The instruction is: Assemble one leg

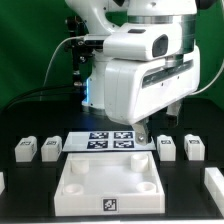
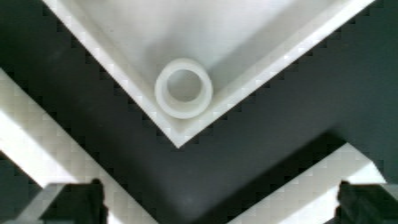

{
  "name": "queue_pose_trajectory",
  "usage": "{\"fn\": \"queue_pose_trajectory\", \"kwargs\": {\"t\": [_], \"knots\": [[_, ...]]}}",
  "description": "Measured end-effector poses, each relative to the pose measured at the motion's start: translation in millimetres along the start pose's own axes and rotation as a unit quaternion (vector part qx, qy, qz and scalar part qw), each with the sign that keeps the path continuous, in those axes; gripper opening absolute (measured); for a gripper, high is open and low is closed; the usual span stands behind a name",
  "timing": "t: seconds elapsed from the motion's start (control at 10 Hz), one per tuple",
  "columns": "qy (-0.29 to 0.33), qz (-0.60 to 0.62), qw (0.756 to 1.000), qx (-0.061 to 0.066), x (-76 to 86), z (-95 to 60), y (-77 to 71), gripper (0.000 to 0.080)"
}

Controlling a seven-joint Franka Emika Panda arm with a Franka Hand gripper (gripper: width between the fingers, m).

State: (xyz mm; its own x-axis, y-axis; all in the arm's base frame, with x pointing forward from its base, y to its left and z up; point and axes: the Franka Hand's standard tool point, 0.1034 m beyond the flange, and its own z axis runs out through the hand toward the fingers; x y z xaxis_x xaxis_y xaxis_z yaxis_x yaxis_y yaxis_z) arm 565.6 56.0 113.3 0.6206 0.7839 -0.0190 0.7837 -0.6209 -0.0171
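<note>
Far-left leg [image 1: 25, 150]: it lies on its side on the bench [image 1: 30, 205] at the exterior view's left, loose and well apart from me.
Second leg [image 1: 50, 148]: just beside the first, tag showing, untouched.
Panel [image 1: 140, 205]: the white tray lies mid-bench, nearer the camera than the marker board [image 1: 110, 140]. No leg is fitted to it yet.
Socket [image 2: 183, 87]: in the wrist view, a round ring sits in one corner of the panel. I cannot tell which corner.
End effector [image 2: 217, 200]: my fingertips [image 2: 71, 200] stand wide apart with nothing between them, hovering above that corner.
Third leg [image 1: 167, 147]: at the exterior view's right, and it looks the closest to me.
Far-right leg [image 1: 195, 148]: just beside the third.
Step in hand: I judge it to be fetching a leg, since none is held.
Doing it well: I should centre over the third leg and square my fingers to its flat sides. I should come straight down and not nudge its neighbour, then close around its middle, so it can be turned upright for the socket.
</note>
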Motion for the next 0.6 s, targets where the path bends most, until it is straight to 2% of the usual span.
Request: {"fn": "queue_pose_trajectory", "kwargs": {"t": [0.6], "knots": [[0.0, 0.0, 1.0, 0.0, 0.0, 0.0, 0.0, 0.0649]]}}
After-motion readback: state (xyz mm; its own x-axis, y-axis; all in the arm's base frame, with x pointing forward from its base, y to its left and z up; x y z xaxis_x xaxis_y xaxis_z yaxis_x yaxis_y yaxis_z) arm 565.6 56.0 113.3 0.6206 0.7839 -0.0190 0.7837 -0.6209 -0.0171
